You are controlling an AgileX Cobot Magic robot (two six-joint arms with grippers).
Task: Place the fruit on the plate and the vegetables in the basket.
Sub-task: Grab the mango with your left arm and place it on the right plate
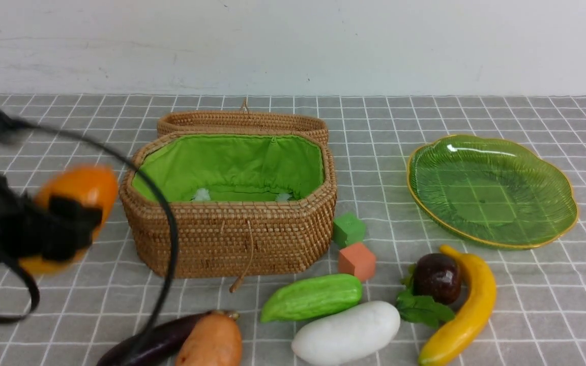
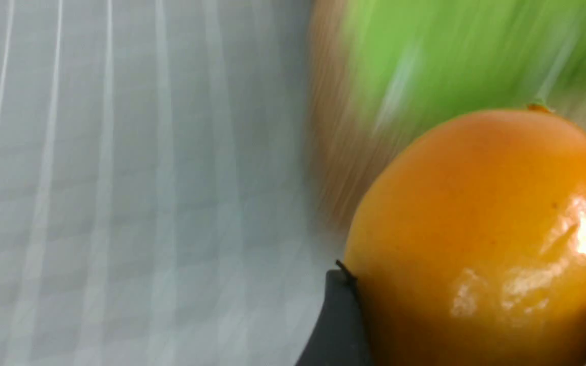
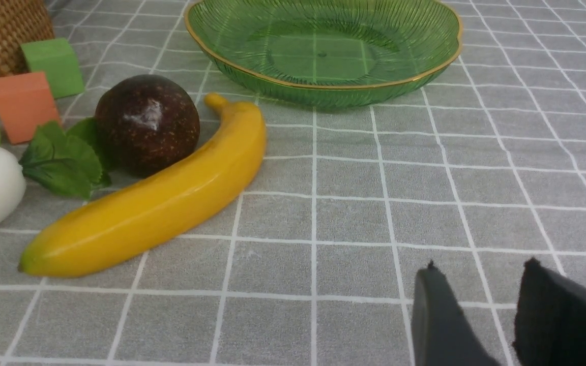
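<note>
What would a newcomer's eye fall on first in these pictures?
First, the glossy orange mango clamped in the blurred left gripper, at the left beside the basket. Next come the basket's bright green lining, lid open, in the middle, and the empty green glass plate at the right. Loose toy produce lies along the near edge.

Tablecloth (image 1: 552, 315) lies open right of the banana (image 1: 468, 305); green cube (image 1: 348, 229) and orange cube (image 1: 356, 260) crowd the basket (image 1: 232, 239).
</note>
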